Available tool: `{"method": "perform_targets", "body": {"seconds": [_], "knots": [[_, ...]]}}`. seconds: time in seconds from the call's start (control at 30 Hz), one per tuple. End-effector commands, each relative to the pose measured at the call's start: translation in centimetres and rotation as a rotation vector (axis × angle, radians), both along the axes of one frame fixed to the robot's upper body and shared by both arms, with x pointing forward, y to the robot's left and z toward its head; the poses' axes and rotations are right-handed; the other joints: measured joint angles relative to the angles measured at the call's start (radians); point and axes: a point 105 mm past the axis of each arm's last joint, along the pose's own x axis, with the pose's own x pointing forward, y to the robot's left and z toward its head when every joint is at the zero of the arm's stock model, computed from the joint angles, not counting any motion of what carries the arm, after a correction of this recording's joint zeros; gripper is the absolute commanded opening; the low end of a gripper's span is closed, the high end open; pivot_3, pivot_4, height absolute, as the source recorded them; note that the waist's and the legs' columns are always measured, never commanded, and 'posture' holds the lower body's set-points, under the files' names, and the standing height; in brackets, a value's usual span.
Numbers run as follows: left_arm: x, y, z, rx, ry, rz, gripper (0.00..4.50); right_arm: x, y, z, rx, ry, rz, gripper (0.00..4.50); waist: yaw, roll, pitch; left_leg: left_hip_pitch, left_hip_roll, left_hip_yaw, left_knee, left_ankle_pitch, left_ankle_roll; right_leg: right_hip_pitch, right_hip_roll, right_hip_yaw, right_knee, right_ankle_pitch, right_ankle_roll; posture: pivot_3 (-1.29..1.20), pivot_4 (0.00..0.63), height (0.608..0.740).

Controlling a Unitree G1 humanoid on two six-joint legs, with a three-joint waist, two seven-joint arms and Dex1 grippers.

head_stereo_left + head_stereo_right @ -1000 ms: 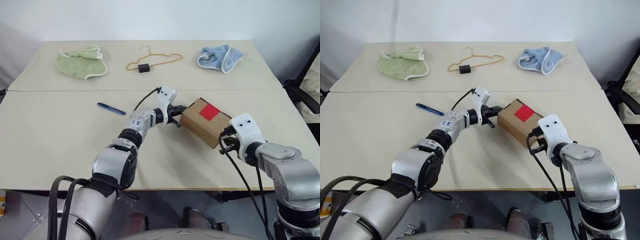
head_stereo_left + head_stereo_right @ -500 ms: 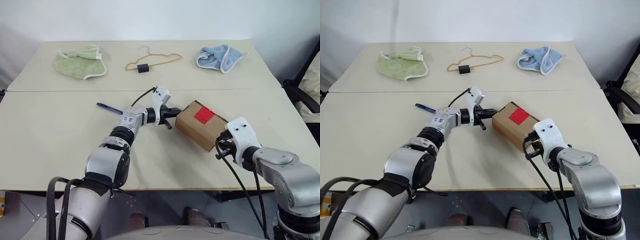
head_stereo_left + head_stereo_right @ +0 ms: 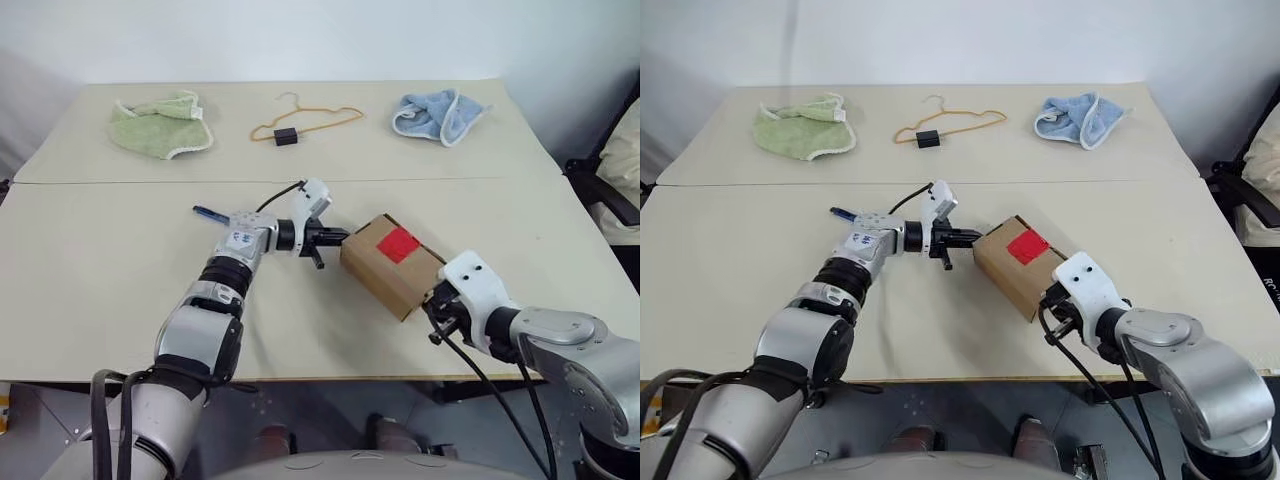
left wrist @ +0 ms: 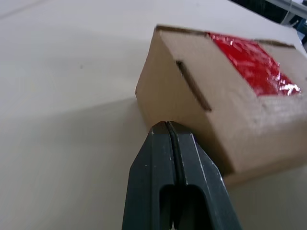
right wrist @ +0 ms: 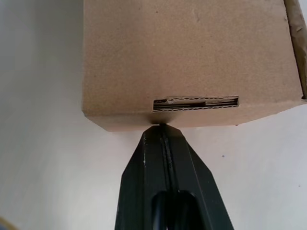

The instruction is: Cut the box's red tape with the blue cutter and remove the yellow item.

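Two tools pressed together, left tool (image 4: 168, 125) and right tool (image 5: 162, 127) touching box (image 3: 390, 265) ends, slots visible up close.

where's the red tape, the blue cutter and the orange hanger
red tape (image 3: 396, 243), left eye view, middle of the patch on the box top
blue cutter (image 3: 207, 212), left eye view, its visible end beside the left arm
orange hanger (image 3: 322, 120), left eye view, its wire
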Motion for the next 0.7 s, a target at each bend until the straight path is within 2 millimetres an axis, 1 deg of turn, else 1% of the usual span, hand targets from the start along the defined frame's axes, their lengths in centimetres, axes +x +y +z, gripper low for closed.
{"method": "perform_targets", "body": {"seconds": [0.03, 0.17, 0.37, 0.47, 0.5, 0.53, 0.6, 0.7], "knots": [[-1.3, -0.9, -0.2, 0.014, 0.018, -0.08, 0.01, -0.1, -0.4, 0.9, -0.013, -0.043, -0.016, 0.0, 0.0, 0.0, 0.0, 0.0, 0.0, 0.0, 0.0, 0.0, 0.0, 0.0, 0.0, 0.0, 0.0, 0.0, 0.0, 0.0, 0.15, 0.74], [-1.6, -0.9, -0.3, 0.016, 0.013, -0.079, 0.01, 0.1, -1.1, 0.7, -0.024, -0.029, -0.041, 0.0, 0.003, 0.0, 0.0, 0.0, 0.0, 0.0, 0.0, 0.0, 0.0, 0.0, 0.0, 0.0, 0.0, 0.0, 0.0, 0.0, 0.15, 0.74], [-1.3, -0.8, 0.1, 0.01, -0.007, -0.052, 0.01, 0.3, -1.3, 1.0, -0.033, -0.026, -0.035, 0.0, 0.002, 0.0, 0.0, 0.0, 0.0, 0.0, 0.0, 0.0, 0.0, 0.0, 0.0, 0.0, 0.0, 0.0, 0.0, 0.0, 0.15, 0.74], [-0.7, 0.0, 0.2, 0.019, -0.027, -0.008, 0.01, 0.2, -1.9, 0.9, -0.035, -0.016, -0.054, 0.0, 0.002, 0.0, 0.0, 0.0, 0.0, 0.0, 0.0, 0.0, 0.0, 0.0, 0.0, 0.0, 0.0, 0.0, 0.0, 0.0, 0.15, 0.74], [-0.2, 0.8, 0.3, 0.024, -0.044, 0.032, 0.01, 0.0, -2.7, 0.8, -0.041, -0.008, -0.082, 0.0, 0.003, 0.0, 0.0, 0.0, 0.0, 0.0, 0.0, 0.0, 0.0, 0.0, 0.0, 0.0, 0.0, 0.0, 0.0, 0.0, 0.15, 0.74], [0.6, 2.0, 0.7, 0.028, -0.074, 0.096, 0.01, -0.5, -4.2, 0.6, -0.062, 0.008, -0.134, 0.0, 0.004, 0.0, 0.0, 0.0, 0.0, 0.0, 0.0, 0.0, 0.0, 0.0, 0.0, 0.0, 0.0, 0.0, 0.0, 0.0, 0.15, 0.74], [1.7, 3.5, 1.4, 0.023, -0.114, 0.186, 0.01, -1.1, -6.4, 0.5, -0.094, 0.023, -0.212, 0.0, 0.004, 0.0, 0.0, 0.0, 0.0, -0.001, 0.0, 0.0, 0.001, 0.0, 0.0, 0.0, 0.0, 0.0, 0.0, 0.0, 0.15, 0.74], [2.7, 5.2, 2.7, -0.011, -0.162, 0.296, 0.01, -1.5, -8.7, 1.1, -0.107, 0.006, -0.292, 0.0, -0.001, -0.001, 0.0, 0.0, 0.0, 0.0, 0.0, 0.0, 0.001, 0.0, 0.0, 0.0, -0.001, 0.0, 0.0, 0.0, 0.15, 0.74]]}}
